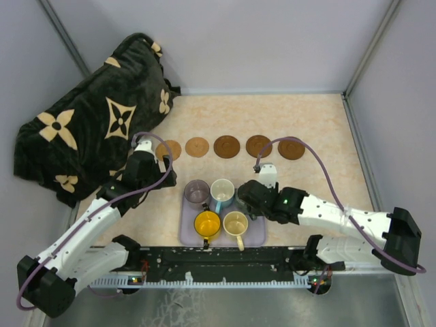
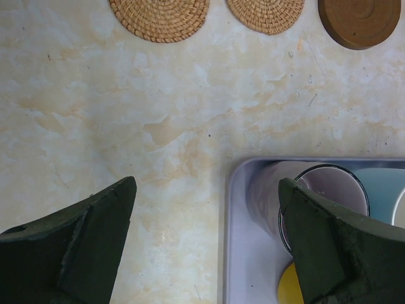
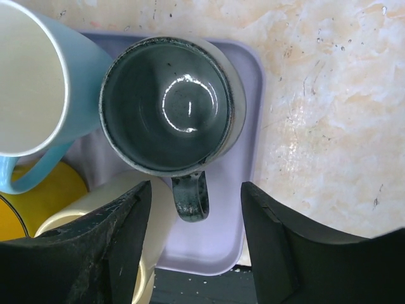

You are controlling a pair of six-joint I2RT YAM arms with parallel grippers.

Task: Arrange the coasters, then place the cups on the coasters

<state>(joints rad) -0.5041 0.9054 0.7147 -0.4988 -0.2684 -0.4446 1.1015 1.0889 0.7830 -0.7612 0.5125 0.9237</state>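
Coasters (image 1: 226, 146): five in a row across the far side of the table, all bare. No cup has been set on one yet.

Object in hand: the dark grey-green cup (image 3: 168, 104) stands upright in the right far corner of the tray (image 3: 248, 145), well apart from the row.

Right gripper (image 3: 196, 190): jaws apart, one on each side of the cup's handle (image 3: 190, 196), with a gap showing on both sides. Nothing is clamped. The cup lies straight ahead of the fingers. The handle points back toward the wrist, its long axis in line with the approach, so in my judgement a plain squeeze should catch it. The cream cup (image 3: 155, 209) sits just beside the inner finger and may be nudged.

Left gripper (image 2: 207, 183): jaws wide apart and empty, over bare table at the tray's left edge, nearest the purple cup (image 2: 329, 187). The right arm is clearly nearer the grey-green cup.

Views: from overhead the right gripper hides this cup, and only the right wrist camera shows the handle between the fingers. The left wrist camera shows that the two leftmost coasters are woven.
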